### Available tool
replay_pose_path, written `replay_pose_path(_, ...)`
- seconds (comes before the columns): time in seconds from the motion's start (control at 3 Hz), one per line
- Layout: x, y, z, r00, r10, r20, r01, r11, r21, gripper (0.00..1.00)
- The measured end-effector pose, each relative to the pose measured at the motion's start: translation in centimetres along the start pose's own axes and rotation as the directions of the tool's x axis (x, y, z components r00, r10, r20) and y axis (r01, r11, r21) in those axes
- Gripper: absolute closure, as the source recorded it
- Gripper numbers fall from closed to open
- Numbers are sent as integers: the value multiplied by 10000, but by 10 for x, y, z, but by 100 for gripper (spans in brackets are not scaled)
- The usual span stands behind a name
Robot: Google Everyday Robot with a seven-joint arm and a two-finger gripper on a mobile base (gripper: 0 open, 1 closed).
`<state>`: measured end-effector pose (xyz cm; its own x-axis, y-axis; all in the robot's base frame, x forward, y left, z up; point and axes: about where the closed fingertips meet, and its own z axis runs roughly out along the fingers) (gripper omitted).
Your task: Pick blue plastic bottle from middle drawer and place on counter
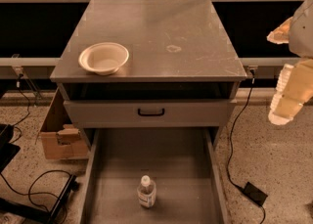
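The gripper (276,76) hangs with jaws spread, empty; the blue plastic bottle (146,192) stands upright in the middle drawer (115,169), well below them, leftward in view; a finger clipping its cap could topple it.

Gripper (286,74) right of counter (156,27)

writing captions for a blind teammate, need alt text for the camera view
A small water bottle stands upright on the floor of a pulled-out grey drawer. On the counter above sits a cream bowl, near the front left corner; the robot's hand hangs open at the right edge, holding nothing.
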<state>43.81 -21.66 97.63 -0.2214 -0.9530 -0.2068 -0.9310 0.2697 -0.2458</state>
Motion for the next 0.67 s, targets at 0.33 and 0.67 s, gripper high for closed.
replay_pose_path(0.33,0,0,0,10000,0,0,0,10000,0,0)
replay_pose_path(0.67,1,-3,5,9984,331,465,-332,9994,26,0)
